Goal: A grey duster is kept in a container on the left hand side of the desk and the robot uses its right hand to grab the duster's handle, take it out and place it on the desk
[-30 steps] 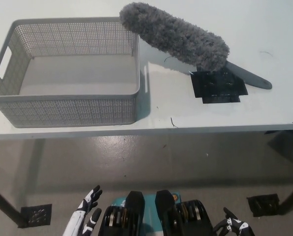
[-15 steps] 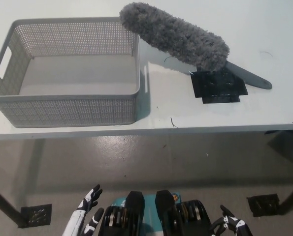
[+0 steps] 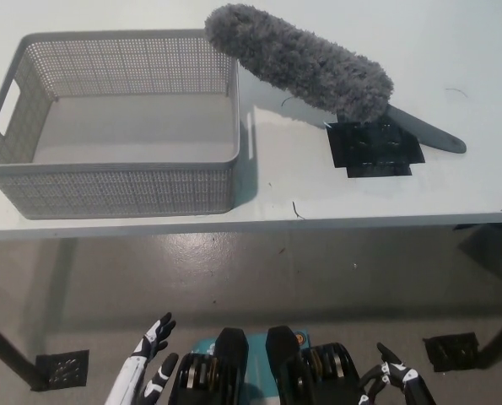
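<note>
**Duster is out, both hands are down low**

Head view: Almost nothing has changed in the last second. The fluffy grey duster has not moved at all. My black right hand has only shifted a little at the bottom of the picture, far below the white desk. Its fingers are spread and it holds nothing. My white left hand rests at the lower left, also spread out and empty.

I think this means the job is about done, because the duster is not inside the grey mesh plastic basket and no hand is reaching for it.

The duster is long, thick and fuzzy like a caterpillar. It lies slanted on the right side of the desk. Its far tip rests at the back right corner of the basket. Its flat dark grey plastic handle sticks out to the right, lying on the desk, just past a small black square plate. The basket looks empty.
</note>
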Controlling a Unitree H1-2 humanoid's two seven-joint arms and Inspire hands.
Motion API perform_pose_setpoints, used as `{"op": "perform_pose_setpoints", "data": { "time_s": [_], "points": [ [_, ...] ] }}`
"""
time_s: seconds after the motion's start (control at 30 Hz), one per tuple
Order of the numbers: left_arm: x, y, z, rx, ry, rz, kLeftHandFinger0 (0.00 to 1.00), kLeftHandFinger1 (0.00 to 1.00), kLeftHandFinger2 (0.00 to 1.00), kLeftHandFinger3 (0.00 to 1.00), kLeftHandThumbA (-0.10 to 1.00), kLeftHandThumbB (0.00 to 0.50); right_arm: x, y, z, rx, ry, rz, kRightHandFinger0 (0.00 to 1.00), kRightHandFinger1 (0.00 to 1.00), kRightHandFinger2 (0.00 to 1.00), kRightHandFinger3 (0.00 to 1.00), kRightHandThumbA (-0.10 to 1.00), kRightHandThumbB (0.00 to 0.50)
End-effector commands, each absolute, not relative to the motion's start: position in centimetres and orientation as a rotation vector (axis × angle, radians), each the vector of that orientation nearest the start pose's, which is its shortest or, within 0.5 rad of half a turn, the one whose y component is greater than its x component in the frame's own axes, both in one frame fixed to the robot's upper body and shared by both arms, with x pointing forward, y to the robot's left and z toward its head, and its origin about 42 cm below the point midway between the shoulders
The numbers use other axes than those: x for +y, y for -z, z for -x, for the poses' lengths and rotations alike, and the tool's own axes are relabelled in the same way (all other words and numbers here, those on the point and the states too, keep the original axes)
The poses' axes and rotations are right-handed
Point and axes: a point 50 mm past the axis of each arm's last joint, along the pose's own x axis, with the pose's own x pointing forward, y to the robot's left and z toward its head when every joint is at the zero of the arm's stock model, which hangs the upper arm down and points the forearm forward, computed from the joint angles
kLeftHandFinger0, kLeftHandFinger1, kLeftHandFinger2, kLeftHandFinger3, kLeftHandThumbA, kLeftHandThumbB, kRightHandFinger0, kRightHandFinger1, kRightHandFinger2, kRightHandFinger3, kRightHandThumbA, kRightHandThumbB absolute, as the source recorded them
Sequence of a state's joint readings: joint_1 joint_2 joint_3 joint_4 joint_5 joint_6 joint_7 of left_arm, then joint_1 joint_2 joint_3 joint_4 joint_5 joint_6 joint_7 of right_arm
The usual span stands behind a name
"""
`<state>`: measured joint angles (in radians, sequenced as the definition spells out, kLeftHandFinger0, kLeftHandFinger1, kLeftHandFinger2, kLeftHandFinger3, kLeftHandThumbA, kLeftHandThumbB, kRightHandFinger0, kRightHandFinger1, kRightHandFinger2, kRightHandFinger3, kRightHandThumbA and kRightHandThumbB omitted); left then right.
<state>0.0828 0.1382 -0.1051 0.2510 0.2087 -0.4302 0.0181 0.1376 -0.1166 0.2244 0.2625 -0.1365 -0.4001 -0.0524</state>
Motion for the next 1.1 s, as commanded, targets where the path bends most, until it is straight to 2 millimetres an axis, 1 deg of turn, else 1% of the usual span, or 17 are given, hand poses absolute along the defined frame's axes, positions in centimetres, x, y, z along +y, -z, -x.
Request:
{"op": "perform_pose_setpoints", "data": {
  "time_s": [0.0, 0.2, 0.3, 0.33, 0.4, 0.43, 0.53, 0.6, 0.63, 0.77, 0.83, 0.93, 1.0, 1.07],
  "points": [
    [23.6, -4.5, -24.4, -0.171, 0.138, -0.314, 1.00, 1.00, 1.00, 1.00, 0.93, 0.139, -20.3, -2.6, -21.9, -0.107, -0.208, 0.235, 1.00, 1.00, 1.00, 1.00, 1.00, 0.241],
    [23.5, -4.5, -24.5, -0.169, 0.137, -0.315, 1.00, 1.00, 1.00, 1.00, 0.93, 0.136, -20.3, -2.5, -21.8, -0.106, -0.209, 0.235, 1.00, 1.00, 1.00, 1.00, 1.00, 0.241],
    [23.5, -4.4, -24.5, -0.168, 0.138, -0.316, 1.00, 1.00, 1.00, 1.00, 0.93, 0.124, -20.2, -2.6, -21.8, -0.107, -0.212, 0.229, 1.00, 1.00, 1.00, 1.00, 1.00, 0.246],
    [23.6, -4.5, -24.7, -0.168, 0.138, -0.313, 1.00, 1.00, 1.00, 1.00, 0.93, 0.122, -20.2, -2.7, -22.1, -0.113, -0.213, 0.234, 1.00, 1.00, 1.00, 1.00, 1.00, 0.246],
    [23.5, -4.5, -24.8, -0.161, 0.136, -0.320, 1.00, 1.00, 1.00, 1.00, 0.93, 0.115, -20.2, -2.7, -22.2, -0.117, -0.218, 0.243, 1.00, 1.00, 1.00, 1.00, 1.00, 0.233],
    [23.5, -4.5, -24.8, -0.160, 0.136, -0.322, 1.00, 1.00, 1.00, 1.00, 0.92, 0.109, -20.2, -2.7, -22.2, -0.115, -0.217, 0.243, 1.00, 1.00, 1.00, 1.00, 1.00, 0.238],
    [23.5, -4.5, -24.9, -0.166, 0.139, -0.321, 1.00, 1.00, 1.00, 1.00, 0.94, 0.140, -20.2, -2.7, -22.2, -0.114, -0.218, 0.241, 1.00, 1.00, 1.00, 1.00, 1.00, 0.241],
    [23.5, -4.5, -24.9, -0.171, 0.139, -0.322, 1.00, 1.00, 1.00, 1.00, 0.97, 0.138, -20.1, -2.7, -22.2, -0.114, -0.218, 0.237, 1.00, 1.00, 1.00, 1.00, 1.00, 0.245],
    [23.5, -4.5, -24.9, -0.171, 0.134, -0.317, 1.00, 1.00, 1.00, 1.00, 0.98, 0.127, -20.1, -2.7, -22.1, -0.114, -0.218, 0.232, 1.00, 1.00, 1.00, 1.00, 1.00, 0.248],
    [23.5, -4.5, -24.9, -0.172, 0.131, -0.307, 1.00, 1.00, 1.00, 1.00, 0.97, 0.116, -20.1, -2.8, -22.1, -0.117, -0.215, 0.224, 1.00, 1.00, 1.00, 1.00, 1.00, 0.250],
    [23.4, -4.5, -24.9, -0.172, 0.131, -0.305, 1.00, 1.00, 1.00, 1.00, 0.98, 0.119, -20.2, -2.9, -22.1, -0.118, -0.212, 0.218, 1.00, 1.00, 1.00, 1.00, 1.00, 0.247],
    [23.4, -4.6, -25.0, -0.177, 0.125, -0.299, 1.00, 1.00, 1.00, 1.00, 0.99, 0.117, -20.2, -3.3, -22.5, -0.135, -0.200, 0.216, 1.00, 1.00, 1.00, 1.00, 1.00, 0.258],
    [23.3, -4.7, -25.3, -0.181, 0.117, -0.292, 1.00, 1.00, 1.00, 1.00, 1.00, 0.132, -20.1, -3.9, -23.0, -0.161, -0.187, 0.216, 1.00, 1.00, 1.00, 1.00, 1.00, 0.278],
    [23.3, -4.6, -25.4, -0.180, 0.113, -0.294, 1.00, 1.00, 1.00, 1.00, 1.00, 0.144, -20.0, -4.3, -23.5, -0.178, -0.179, 0.207, 1.00, 1.00, 1.00, 1.00, 1.00, 0.281]
  ]
}}
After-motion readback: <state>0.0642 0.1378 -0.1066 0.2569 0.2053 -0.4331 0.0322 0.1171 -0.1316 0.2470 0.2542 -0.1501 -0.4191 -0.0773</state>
